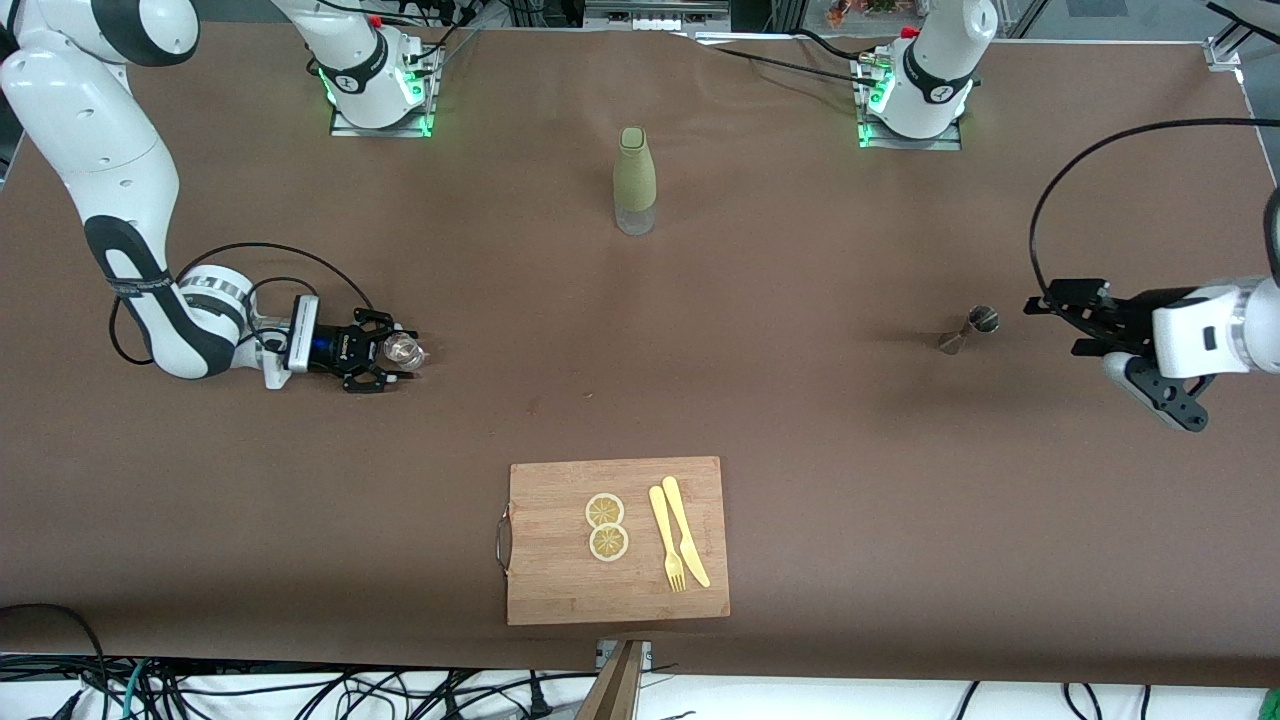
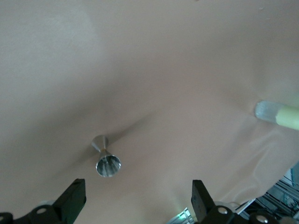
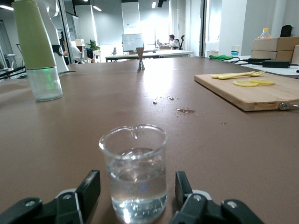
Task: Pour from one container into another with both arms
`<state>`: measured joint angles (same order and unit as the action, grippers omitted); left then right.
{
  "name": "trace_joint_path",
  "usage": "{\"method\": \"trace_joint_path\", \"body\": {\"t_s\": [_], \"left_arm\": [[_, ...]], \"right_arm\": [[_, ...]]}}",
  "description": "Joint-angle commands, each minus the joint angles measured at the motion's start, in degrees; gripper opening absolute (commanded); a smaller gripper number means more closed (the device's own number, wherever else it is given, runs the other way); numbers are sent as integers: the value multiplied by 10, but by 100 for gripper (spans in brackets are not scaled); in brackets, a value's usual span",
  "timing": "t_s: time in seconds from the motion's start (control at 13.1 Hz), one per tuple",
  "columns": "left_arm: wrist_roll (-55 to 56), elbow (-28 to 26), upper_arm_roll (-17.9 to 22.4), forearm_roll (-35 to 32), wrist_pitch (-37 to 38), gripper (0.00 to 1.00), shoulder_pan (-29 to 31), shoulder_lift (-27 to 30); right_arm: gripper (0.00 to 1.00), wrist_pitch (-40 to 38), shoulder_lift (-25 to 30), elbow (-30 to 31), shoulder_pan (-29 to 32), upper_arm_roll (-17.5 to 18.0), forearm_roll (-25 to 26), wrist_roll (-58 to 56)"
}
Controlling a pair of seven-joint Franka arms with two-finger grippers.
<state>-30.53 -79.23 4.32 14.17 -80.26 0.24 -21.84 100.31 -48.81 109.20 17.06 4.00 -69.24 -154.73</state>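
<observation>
On the brown table (image 1: 800,420), at the right arm's end, the right gripper (image 1: 385,352) sits low with its fingers (image 3: 88,189) parted on both sides of one small glass beaker (image 3: 135,170), not pressing it. The left gripper (image 1: 1050,305), wide open and empty, hangs just beside one metal measuring cup (image 1: 968,330); its arm is cut off by the frame. At 12 o'clock from the cutting board (image 1: 560,590) stands one green bottle (image 1: 634,180). The board holds two lemon slices (image 1: 606,526), one fork (image 1: 666,540) and one knife (image 1: 685,532). No writing is readable.
</observation>
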Motion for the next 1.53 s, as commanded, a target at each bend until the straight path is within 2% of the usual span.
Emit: {"method": "trace_joint_path", "body": {"t_s": [0.0,0.23,0.46,0.54,0.61,0.84,0.99,1.22,1.45], "left_arm": [[50,-12,-7,-68,-19,100,-42,44],[47,-12,-6,-69,-23,100,-40,60],[55,-12,-4,-75,-24,100,-38,101],[57,-12,-4,-98,-24,100,-42,117],[77,-14,-8,-126,-23,100,-50,133],[221,-11,-8,-127,10,100,-57,151],[243,-8,-18,-129,14,100,-56,162],[282,-11,-68,-144,26,100,-47,175],[327,-11,-69,-136,23,100,-47,173]], "right_arm": [[78,-28,6,-18,6,-28,42,-2],[80,-39,66,-30,6,-56,109,27],[81,-30,137,-34,6,-61,173,107],[81,-24,165,-34,5,-61,195,147],[81,-15,196,-32,3,-60,218,192],[83,-12,276,-26,-16,-60,278,330],[83,-3,324,-24,-32,-61,320,416],[84,4,406,-16,-64,-61,403,604],[85,7,461,-19,-93,-61,468,772]]}}
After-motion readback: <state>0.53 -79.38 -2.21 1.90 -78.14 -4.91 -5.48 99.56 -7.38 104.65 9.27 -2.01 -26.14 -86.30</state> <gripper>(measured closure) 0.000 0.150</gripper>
